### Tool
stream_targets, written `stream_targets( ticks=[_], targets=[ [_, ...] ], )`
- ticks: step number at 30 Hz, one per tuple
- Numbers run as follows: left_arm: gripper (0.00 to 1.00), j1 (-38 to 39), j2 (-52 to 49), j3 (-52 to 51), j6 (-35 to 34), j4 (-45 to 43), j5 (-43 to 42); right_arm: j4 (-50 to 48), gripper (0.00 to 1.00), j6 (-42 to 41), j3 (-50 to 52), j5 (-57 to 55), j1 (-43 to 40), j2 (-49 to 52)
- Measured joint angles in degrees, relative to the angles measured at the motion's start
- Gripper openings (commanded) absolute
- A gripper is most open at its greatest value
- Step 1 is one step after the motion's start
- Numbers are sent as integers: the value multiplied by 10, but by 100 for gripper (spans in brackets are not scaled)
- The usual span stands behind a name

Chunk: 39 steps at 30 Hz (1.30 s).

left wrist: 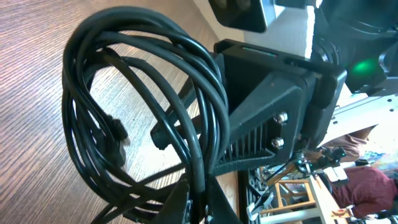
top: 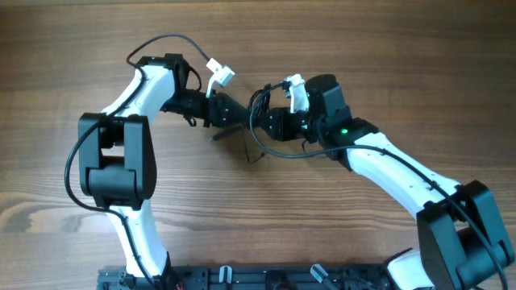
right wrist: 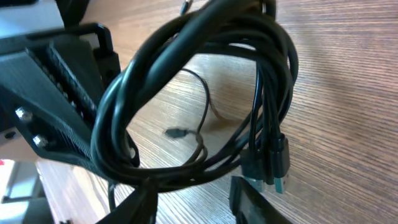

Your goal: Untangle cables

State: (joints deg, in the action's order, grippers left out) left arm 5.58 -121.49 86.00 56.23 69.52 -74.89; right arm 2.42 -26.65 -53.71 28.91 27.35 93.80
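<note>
The cables (left wrist: 124,93) are a looped bundle of thin black cords held above the table between the two arms (top: 260,103). My left gripper (left wrist: 198,202) is shut on strands at the bottom of the loop; in the overhead view it (top: 240,115) meets the bundle from the left. My right gripper (right wrist: 199,198) is open, its fingers spread below the loop (right wrist: 186,74), with strands resting against its left finger. Several plugs with teal tips (right wrist: 277,167) hang just above its right finger. A thinner cord with a small plug (right wrist: 177,132) trails onto the table.
The wooden table (top: 387,64) lies under both arms. A loose strand (top: 251,155) hangs from the bundle onto the wood. The right arm's body (left wrist: 273,106) is close behind the loop. The arms' mounts sit along the front edge (top: 266,278).
</note>
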Motion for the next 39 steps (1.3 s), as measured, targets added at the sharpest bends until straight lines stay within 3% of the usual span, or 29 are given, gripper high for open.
stream_targets(
  ticks=[8, 17, 31, 39],
  targets=[
    [4, 0, 0, 0, 0, 0, 0, 45, 45, 56, 0, -5, 11, 0],
    [4, -3, 0, 0, 0, -3, -7, -37, 44, 76, 4, -3, 11, 1],
    [4, -4, 0, 0, 0, -7, -7, -42, 47, 84, 5, -58, 19, 1],
    [4, -1, 0, 0, 0, -2, -2, -13, 47, 103, 5, 30, -27, -1]
  ],
)
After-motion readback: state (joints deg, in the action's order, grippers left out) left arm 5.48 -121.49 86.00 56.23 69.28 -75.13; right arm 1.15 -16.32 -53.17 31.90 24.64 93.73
